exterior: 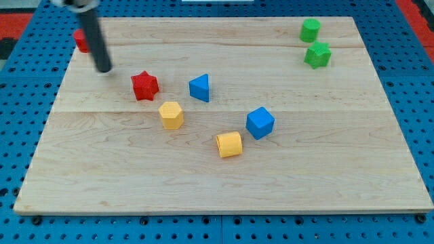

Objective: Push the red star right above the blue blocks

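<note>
The red star (144, 85) lies on the wooden board left of centre. A blue triangular block (199, 88) sits just to its right. A blue cube (260, 123) sits further right and lower. My tip (104, 68) rests on the board up and to the left of the red star, a short gap away from it. The dark rod rises from the tip to the view's top left.
A yellow hexagonal block (171, 114) lies below the red star and a yellow cylinder (229, 144) left of the blue cube. Two green blocks (310, 30) (317, 55) sit top right. A red block (82, 41) is partly hidden behind the rod.
</note>
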Action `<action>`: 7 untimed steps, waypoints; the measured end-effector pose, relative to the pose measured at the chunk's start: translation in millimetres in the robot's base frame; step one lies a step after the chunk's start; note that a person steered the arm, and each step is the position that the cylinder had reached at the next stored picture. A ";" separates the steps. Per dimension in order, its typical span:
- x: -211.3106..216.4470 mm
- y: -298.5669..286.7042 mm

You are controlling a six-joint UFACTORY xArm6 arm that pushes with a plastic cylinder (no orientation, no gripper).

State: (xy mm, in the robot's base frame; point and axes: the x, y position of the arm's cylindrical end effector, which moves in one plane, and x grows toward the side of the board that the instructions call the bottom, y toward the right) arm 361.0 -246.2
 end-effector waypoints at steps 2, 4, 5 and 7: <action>18.4 132.0; 6.1 232.5; 6.0 296.7; 36.9 221.7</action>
State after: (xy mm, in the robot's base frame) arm 397.9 -24.4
